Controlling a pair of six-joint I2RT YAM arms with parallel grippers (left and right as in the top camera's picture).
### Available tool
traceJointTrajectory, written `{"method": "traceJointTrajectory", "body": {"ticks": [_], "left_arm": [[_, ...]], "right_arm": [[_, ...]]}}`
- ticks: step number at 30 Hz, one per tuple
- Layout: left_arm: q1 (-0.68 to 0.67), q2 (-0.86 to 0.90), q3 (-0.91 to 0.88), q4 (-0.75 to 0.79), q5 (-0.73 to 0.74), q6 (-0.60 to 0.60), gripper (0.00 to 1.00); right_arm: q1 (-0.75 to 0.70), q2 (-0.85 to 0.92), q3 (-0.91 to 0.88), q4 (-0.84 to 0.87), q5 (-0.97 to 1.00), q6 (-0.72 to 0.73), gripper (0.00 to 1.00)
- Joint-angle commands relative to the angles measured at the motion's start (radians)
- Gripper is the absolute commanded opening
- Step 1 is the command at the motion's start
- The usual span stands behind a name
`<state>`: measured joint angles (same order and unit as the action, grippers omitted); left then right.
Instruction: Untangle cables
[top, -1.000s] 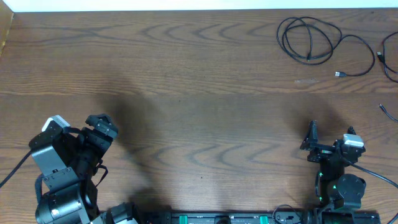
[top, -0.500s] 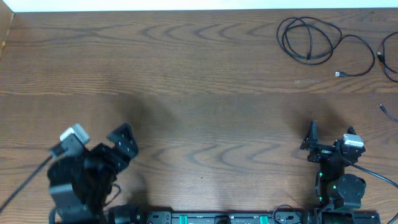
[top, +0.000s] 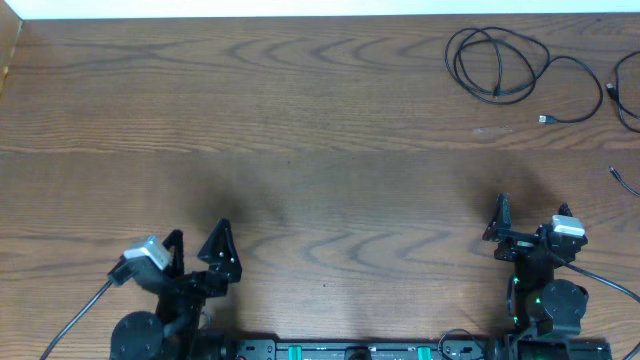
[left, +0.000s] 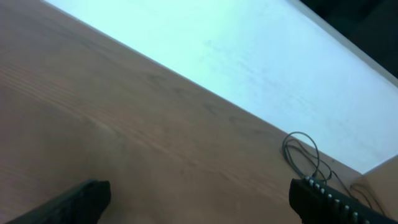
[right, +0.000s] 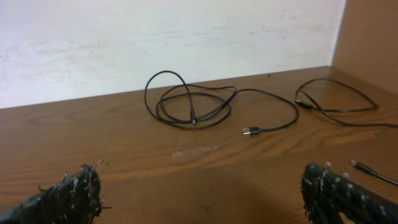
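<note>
A thin black cable (top: 495, 65) lies coiled at the far right of the table, its plug end (top: 547, 119) trailing toward me. The right wrist view has the same coil (right: 189, 106) and plug (right: 250, 131). A second black cable (top: 626, 100) loops at the right edge, also seen as a loop (right: 336, 102) from the right wrist. A third plug end (right: 367, 169) lies nearer. My left gripper (top: 197, 250) is open at the front left, far from the cables. My right gripper (top: 530, 220) is open at the front right, short of them. In the left wrist view, the left gripper (left: 199, 202) is empty and the coil (left: 305, 155) is distant.
The wooden table (top: 300, 130) stretches between the arms and the cables. A pale wall (right: 168, 37) runs behind its far edge. A wooden side panel (right: 367, 31) rises at the right. The arm bases and a black rail (top: 350, 350) line the front edge.
My left arm has swung a little inward toward the middle, and its open fingers now point toward the far side. The right arm and the cables have not moved.
</note>
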<state>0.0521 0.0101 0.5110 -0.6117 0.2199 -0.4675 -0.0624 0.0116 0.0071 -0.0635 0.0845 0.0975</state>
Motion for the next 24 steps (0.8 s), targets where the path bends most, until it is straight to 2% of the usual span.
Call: {"method": "traceJointTrajectory", "body": {"ticks": [1,7,14,18,24], "left_arm": [[-0.034,-0.009,-0.088,0.109,0.008,0.079,0.96],[-0.077,-0.009,-0.228,0.342,0.0,0.222,0.96],[-0.111,-0.009,-0.38,0.491,-0.102,0.251,0.96],[-0.111,-0.009,-0.452,0.528,-0.101,0.264,0.96],[-0.111,-0.009,-0.495,0.528,-0.1,0.381,0.96]], "right_arm": [[0.003,-0.007,-0.002,-0.003,0.011,-0.009,0.99],[0.003,-0.006,-0.002,-0.003,0.011,-0.009,0.99],[0.003,-0.007,-0.002,-0.003,0.011,-0.009,0.99],[0.003,-0.006,-0.002,-0.003,0.011,-0.009,0.99],[0.003,-0.006,-0.002,-0.003,0.011,-0.009,0.99]]}}
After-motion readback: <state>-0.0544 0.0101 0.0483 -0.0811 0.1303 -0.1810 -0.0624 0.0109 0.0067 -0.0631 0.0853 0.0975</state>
